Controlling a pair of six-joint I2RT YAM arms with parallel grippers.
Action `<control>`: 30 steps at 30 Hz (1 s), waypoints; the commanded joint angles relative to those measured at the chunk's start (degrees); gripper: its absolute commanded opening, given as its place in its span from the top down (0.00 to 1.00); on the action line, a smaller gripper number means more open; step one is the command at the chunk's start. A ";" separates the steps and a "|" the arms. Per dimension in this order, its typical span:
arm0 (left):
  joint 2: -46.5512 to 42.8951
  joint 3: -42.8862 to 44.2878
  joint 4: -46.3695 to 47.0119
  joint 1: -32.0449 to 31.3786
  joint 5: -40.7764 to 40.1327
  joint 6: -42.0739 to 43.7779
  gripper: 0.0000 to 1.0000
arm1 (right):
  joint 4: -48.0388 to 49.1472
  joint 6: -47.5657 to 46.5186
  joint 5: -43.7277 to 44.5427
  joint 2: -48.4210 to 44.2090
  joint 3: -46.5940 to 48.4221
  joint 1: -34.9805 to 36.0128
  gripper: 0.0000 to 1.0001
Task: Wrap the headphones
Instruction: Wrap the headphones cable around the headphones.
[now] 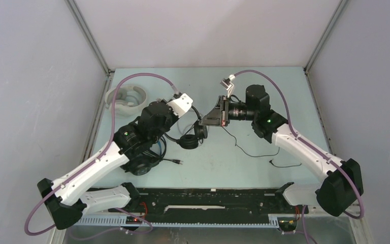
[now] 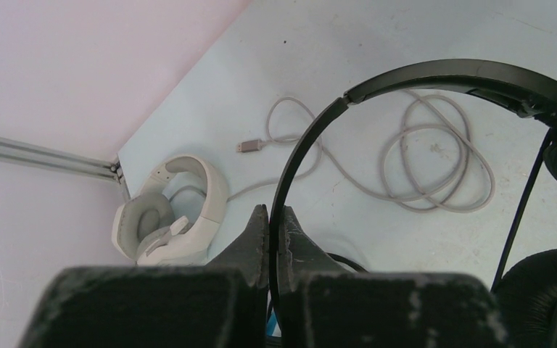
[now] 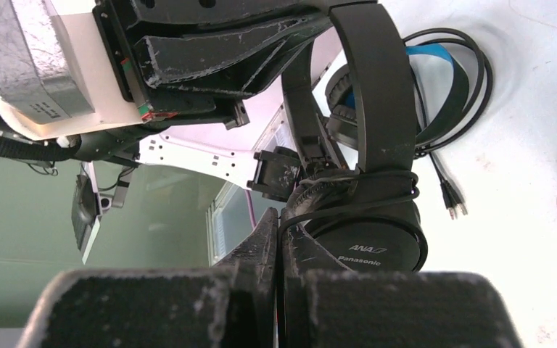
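Presently the left gripper is clamped on the headband of the small black headphones, holding them near the centre of the table, long axis roughly 12-to-6 in the top view; the right gripper, just beside at their 2 o'clock, pinches their cord, looped round the earcups; its slack trails toward 4 o'clock across the table; the white headphones lie well apart at 10 o'clock.

We log the corner headset far left, its cable coiled beside it. The centre headset sits between left arm and right arm. The third headset lies beneath the left arm.
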 commanded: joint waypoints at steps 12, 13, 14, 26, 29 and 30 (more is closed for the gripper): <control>2.36 1.57 -3.58 -0.01 -6.33 -9.67 1.00 | 4.64 2.09 2.90 3.79 7.71 5.33 0.96; 2.75 2.24 -4.22 0.02 -7.26 -10.87 1.00 | 4.35 1.96 3.07 4.02 7.71 5.71 0.96; 3.17 2.89 -4.74 0.02 -8.12 -12.04 1.00 | 4.00 1.70 3.29 4.29 7.71 6.11 0.96; 7.43 8.70 -10.72 0.33 -12.94 -23.25 1.00 | -0.69 -1.66 8.85 4.93 9.38 8.56 0.90; 7.68 9.45 -11.39 0.69 -13.08 -25.02 1.00 | -1.44 -2.87 10.65 5.30 9.40 10.13 0.90; 7.87 9.84 -11.90 0.79 -13.09 -26.00 1.00 | -1.65 -3.31 11.43 5.31 9.38 10.70 0.91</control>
